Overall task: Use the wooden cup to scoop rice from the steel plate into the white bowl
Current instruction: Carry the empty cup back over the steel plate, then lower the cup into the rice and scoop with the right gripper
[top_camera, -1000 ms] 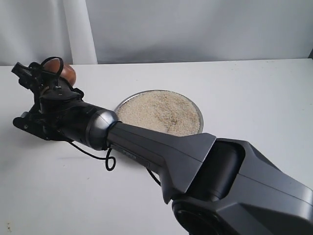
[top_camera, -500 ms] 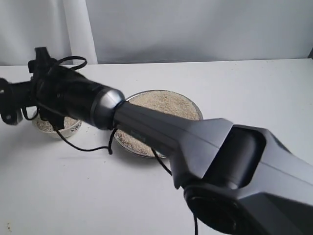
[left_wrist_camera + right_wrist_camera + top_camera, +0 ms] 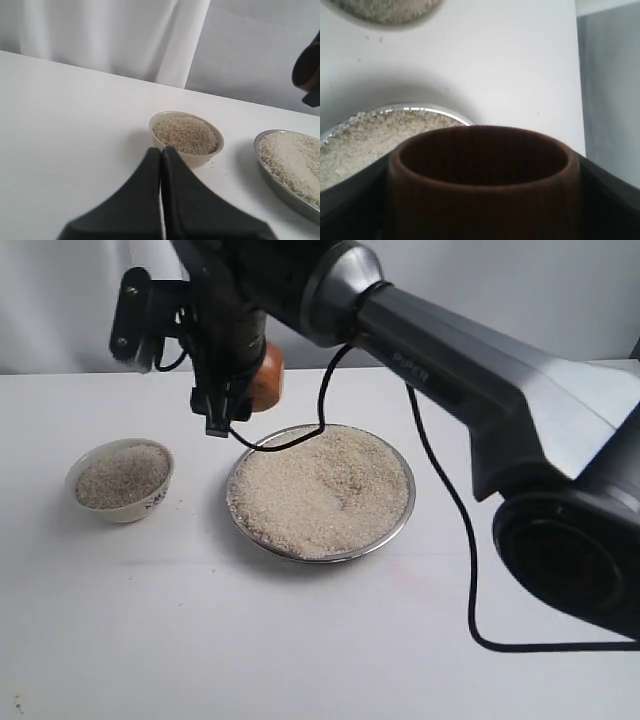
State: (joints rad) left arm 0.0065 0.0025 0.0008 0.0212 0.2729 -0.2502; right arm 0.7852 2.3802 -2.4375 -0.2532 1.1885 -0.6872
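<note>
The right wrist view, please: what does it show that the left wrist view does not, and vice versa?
Only right wrist: the wooden cup with its empty dark interior, gripped between jaws. Only left wrist: that arm's jaws pressed shut, and a white curtain. Both: the white bowl holding rice and the steel plate of rice.

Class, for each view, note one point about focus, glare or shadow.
Exterior view: even, soft light, sharp, faint shadows beside the white bowl and steel plate. Left wrist view: the left gripper is blurred up close; the bowl behind is clearer. Right wrist view: the wooden cup fills the foreground, soft-focused; the plate's rim glints.
</note>
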